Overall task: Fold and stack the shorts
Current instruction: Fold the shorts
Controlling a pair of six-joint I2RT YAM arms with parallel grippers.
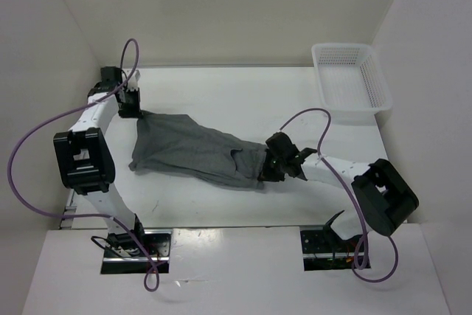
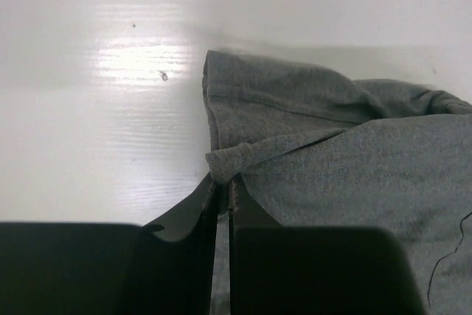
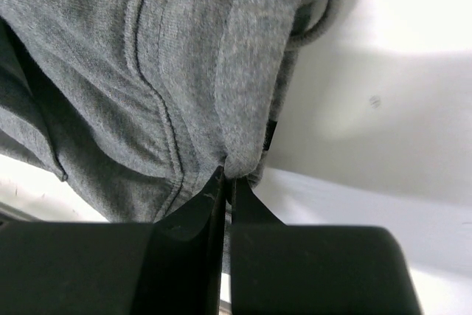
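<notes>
The grey shorts [image 1: 193, 151] lie stretched across the middle of the white table, running from far left to near right. My left gripper [image 1: 135, 111] is shut on the hem edge at the shorts' far-left corner; the left wrist view shows the fabric [image 2: 346, 160] pinched at my fingertips [image 2: 223, 181]. My right gripper [image 1: 271, 170] is shut on the waistband end at the right; the right wrist view shows the waistband [image 3: 243, 71] bunched at my fingertips [image 3: 228, 175], with the drawstring [image 3: 328, 5] looping beside it.
A white plastic mesh basket [image 1: 351, 80] stands at the far right of the table. White walls enclose the table on the left, back and right. Purple cables arc over both arms.
</notes>
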